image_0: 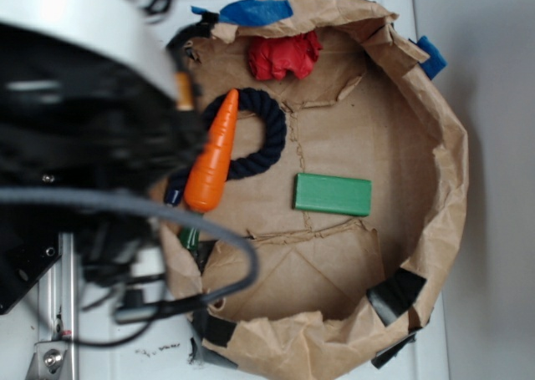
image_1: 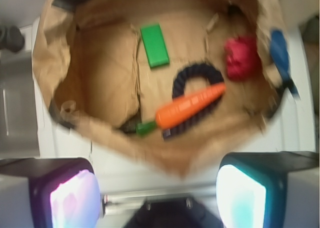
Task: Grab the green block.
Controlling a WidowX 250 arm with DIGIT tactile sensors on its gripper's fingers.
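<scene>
Robot arm [image_0: 75, 121] fills the left of the exterior view, a black and silver blur reaching over the rim of a crumpled brown paper tray [image_0: 443, 146] that sits on the white table [image_0: 493, 230]. Next comes the orange carrot [image_0: 213, 154], lying with its tip up in that view, across a loop of dark rope [image_0: 269, 125]; its small green stem [image_0: 190, 236] peeks out below. Above and to the right lies a red crumpled object [image_0: 284, 56], near the tray's top rim, where blue tape [image_0: 255, 12] is stuck. The green block [image_0: 333, 194] lies flat on the tray floor, right of the carrot and clear of it, touching nothing else. In the wrist view the end effector [image_1: 160, 190] hangs well short of the block, its two fingers [image_1: 72, 195] spread wide apart and holding nothing.
</scene>
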